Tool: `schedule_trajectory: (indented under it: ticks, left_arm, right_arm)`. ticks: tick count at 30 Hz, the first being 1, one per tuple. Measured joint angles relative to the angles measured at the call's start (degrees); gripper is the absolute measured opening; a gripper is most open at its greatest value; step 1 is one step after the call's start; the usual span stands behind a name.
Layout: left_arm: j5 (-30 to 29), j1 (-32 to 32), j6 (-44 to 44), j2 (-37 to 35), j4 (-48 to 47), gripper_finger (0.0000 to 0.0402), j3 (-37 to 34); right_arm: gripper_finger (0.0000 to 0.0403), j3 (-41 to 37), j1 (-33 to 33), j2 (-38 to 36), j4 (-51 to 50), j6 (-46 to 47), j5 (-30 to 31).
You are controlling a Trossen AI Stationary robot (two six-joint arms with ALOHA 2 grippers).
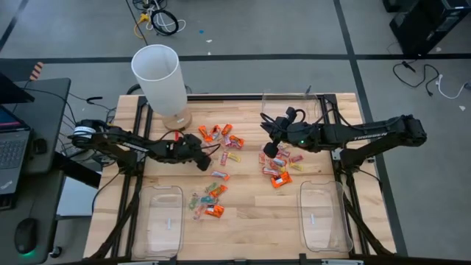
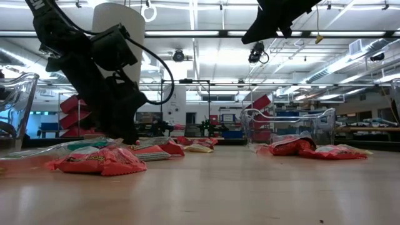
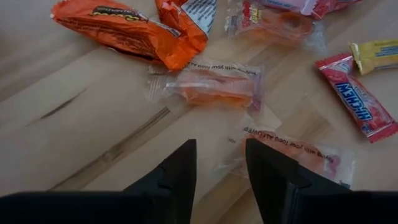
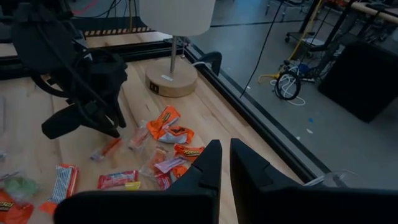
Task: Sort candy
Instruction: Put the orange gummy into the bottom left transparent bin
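The candy [image 1: 221,158] lies scattered across the middle of the wooden table [image 1: 250,221]. Nearest the front edge stand two clear trays [image 1: 165,219]. Farther back, the left gripper [image 1: 206,157] sits low with its fingers spread, nothing between them, just over a clear-wrapped orange sweet [image 3: 211,87]. The right gripper [image 1: 270,149] hovers above the candy, fingers pressed together and empty. Beyond stands a white lamp [image 1: 160,81].

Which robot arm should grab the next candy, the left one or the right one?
Probably the left. The left gripper hangs low and open over a clear-wrapped orange candy, while the right gripper is shut and raised above the table.
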Motion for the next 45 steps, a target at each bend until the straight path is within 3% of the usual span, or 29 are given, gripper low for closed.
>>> schedule_trajectory:
  ticks: [8,18,45]
  left_arm:
    - [2.4,0.0,1.5,0.0,-1.8,0.0110,0.0]
    - [2.2,0.0,2.8,-0.1,-3.8,0.0009,0.0]
    - [7.9,-0.2,9.4,-7.1,-3.5,0.0000,0.5]
  right_arm:
    - [0.0021,0.0,0.0,0.0,0.0,0.2,0.0]
    - [0.0021,0.0,0.0,0.0,0.0,1.5,0.0]
    - [0.0021,0.0,0.0,0.0,0.0,1.5,0.0]
